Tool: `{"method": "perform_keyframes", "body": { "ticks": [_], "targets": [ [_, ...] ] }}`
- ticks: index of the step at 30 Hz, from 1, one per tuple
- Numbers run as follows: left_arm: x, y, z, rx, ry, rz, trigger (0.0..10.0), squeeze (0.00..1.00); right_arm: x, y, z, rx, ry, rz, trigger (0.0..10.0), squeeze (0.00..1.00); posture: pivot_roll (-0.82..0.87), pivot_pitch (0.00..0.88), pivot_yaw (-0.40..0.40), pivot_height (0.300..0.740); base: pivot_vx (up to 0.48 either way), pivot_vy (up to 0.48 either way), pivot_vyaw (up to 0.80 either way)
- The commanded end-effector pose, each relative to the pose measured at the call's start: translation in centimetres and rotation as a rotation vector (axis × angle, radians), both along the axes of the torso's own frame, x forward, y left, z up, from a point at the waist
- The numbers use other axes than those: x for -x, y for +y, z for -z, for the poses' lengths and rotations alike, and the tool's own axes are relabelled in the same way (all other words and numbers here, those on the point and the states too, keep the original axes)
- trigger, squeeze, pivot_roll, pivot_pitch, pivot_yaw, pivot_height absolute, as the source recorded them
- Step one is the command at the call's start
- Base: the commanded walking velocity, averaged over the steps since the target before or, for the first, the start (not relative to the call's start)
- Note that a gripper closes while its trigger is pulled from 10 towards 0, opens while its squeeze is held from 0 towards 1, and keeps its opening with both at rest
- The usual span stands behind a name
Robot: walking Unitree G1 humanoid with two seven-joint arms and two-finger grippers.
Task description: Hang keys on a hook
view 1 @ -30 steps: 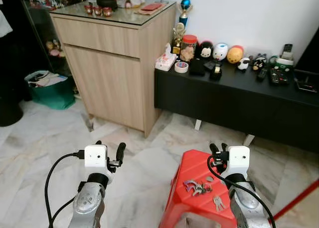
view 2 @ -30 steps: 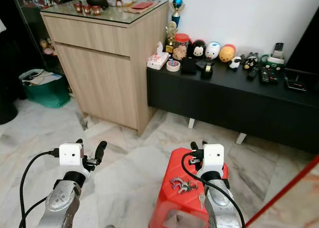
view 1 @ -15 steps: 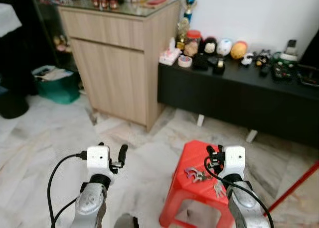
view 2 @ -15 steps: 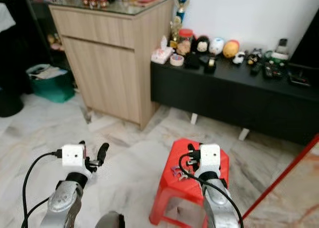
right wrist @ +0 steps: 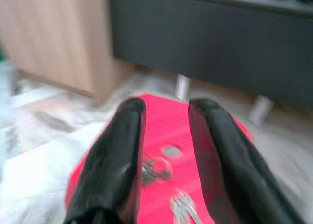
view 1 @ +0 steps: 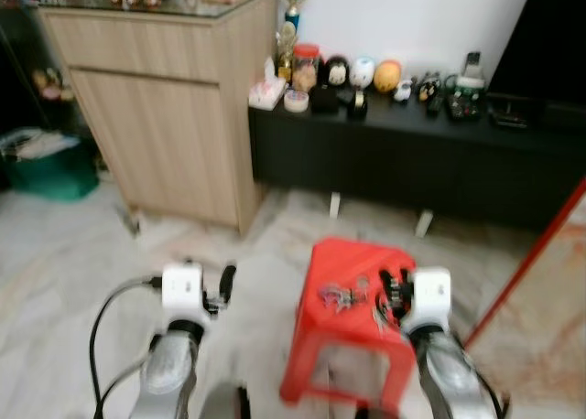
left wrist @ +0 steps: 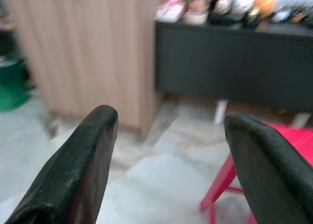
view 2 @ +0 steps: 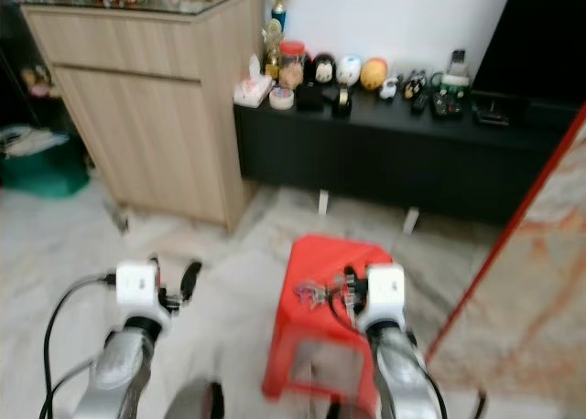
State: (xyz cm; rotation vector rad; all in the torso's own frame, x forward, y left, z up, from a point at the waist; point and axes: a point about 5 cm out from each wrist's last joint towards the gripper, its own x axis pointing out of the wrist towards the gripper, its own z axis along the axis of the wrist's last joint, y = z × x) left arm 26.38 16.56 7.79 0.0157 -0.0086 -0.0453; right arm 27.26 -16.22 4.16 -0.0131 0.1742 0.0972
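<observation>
Keys (view 1: pixel 341 296) lie in small bunches on top of a red plastic stool (view 1: pixel 352 259) that stands on the pale marble floor (view 1: pixel 82 254). In the right wrist view a ring with a metal clump (right wrist: pixel 155 170) and a separate bunch of silver keys (right wrist: pixel 182 207) rest on the stool's red seat, the ring beside a small round hole in the plastic.

The right pincer (view 1: pixel 392 285) hangs over the right part of the stool seat, just beside the keys and not touching them. Its two black fingers (right wrist: pixel 117 155) stand a little apart, with the red seat and the keys showing through the gap; nothing is held. The left pincer (view 1: pixel 220 282) is out over the bare floor, well apart from the stool, with its fingers (left wrist: pixel 78 175) spread wide and nothing between them.

Behind the stool, a long black desk (view 1: pixel 412 154) on short pale legs runs along the white wall. A row of small things stands on its top: a tissue box, a roll of tape, a jar with a red lid, round toy figures in white and orange, and some dark remotes. To its left stands a tall wooden cabinet (view 1: pixel 165 117) with a glass top, and a green basket (view 1: pixel 46 167) sits on the floor beside it. The pictures are blurred, so no writing or labels can be read anywhere.
</observation>
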Motion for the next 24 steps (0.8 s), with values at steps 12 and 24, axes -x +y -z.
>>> {"method": "perform_keyframes", "body": {
  "ticks": [12, 24],
  "targets": [
    [0.02, -0.33, 0.68, 0.016, 0.034, 0.018, 10.0, 0.0, 0.13, 0.18, 0.14, -0.014, 0.004, -0.006, 10.0, 0.0, 0.0, 0.0, -0.031, 0.632, 0.0, 0.0, 0.0],
    [-0.04, -0.71, 0.67, 0.002, 0.038, 0.053, 10.0, 0.0, 0.13, 0.25, 0.18, 0.01, 0.002, -0.029, 10.0, 0.0, 0.0, 0.0, -0.032, 0.632, 0.0, 0.0, 0.32]
  ]
}}
